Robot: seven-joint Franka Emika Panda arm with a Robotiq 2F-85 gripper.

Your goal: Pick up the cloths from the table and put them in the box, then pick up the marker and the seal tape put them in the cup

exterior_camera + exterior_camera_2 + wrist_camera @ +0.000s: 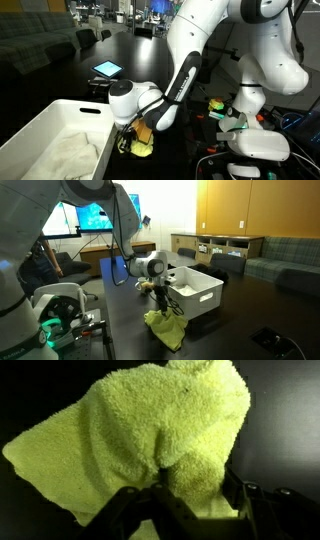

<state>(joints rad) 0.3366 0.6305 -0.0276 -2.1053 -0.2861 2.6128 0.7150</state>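
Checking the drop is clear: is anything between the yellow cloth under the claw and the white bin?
Nothing visible does. The yellow terry cloth sits right beside the tall white plastic bin, whose top is open; only its near wall must be cleared. An off-white cloth already lies inside.

Yellow cloth (150,430) fuzzy terry, matt; box (202,302) smooth wht plastic; table (235,320) dark, slight gloss

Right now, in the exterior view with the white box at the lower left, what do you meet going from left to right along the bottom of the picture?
white box → yellow cloth → robot's white base
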